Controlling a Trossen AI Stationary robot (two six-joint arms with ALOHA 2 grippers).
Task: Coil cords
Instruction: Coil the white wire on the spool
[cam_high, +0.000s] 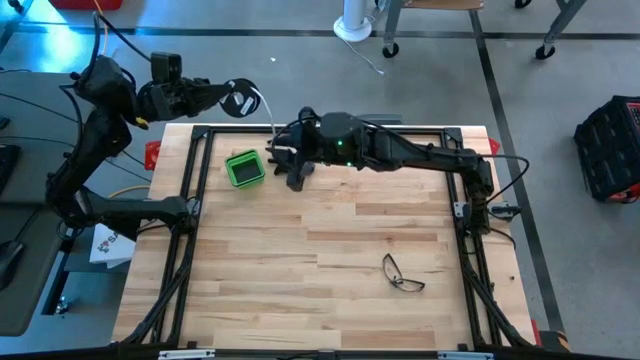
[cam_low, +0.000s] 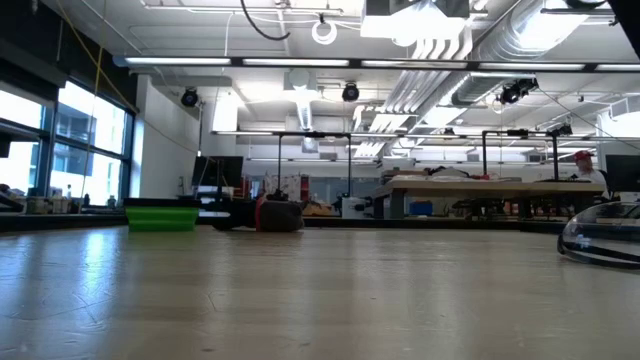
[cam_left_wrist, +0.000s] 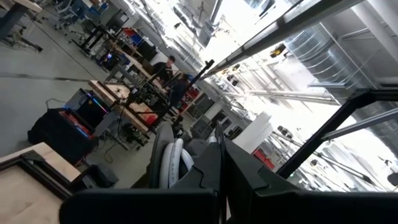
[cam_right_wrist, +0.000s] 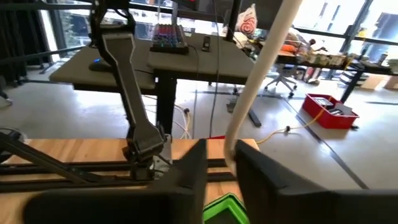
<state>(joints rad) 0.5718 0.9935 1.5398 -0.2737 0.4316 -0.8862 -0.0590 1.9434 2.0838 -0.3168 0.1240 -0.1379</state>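
The small round black reel (cam_high: 240, 99) with a white mark is held by my left gripper (cam_high: 226, 96), beyond the table's far left edge and above it. In the left wrist view the reel (cam_left_wrist: 163, 158) shows edge-on with white cord wound on it. The thin white cord (cam_high: 268, 115) runs from the reel to my right gripper (cam_high: 277, 150), which is closing on it just right of the green box (cam_high: 244, 167). In the right wrist view the cord (cam_right_wrist: 261, 74) rises slanting from between the fingers. My left gripper holds the reel by its near rim (cam_left_wrist: 186, 163), pinched at the free ends of its fingers, which reach level toward the table's right. The reel is lifted clear and stands on edge. The fingers hide the exact spot. My right gripper is closing on the cord (cam_right_wrist: 229, 149) between its two fingers, a single strand. The fingers reach from the table's right and lie across the cord. The cord runs in a slack curve from the fingers up to the reel.
The green box also shows in the low view (cam_low: 160, 215), near the far left of the table. A pair of eyeglasses (cam_high: 402, 273) lies toward the near right. A black frame (cam_high: 200, 180) runs around the table's edges.
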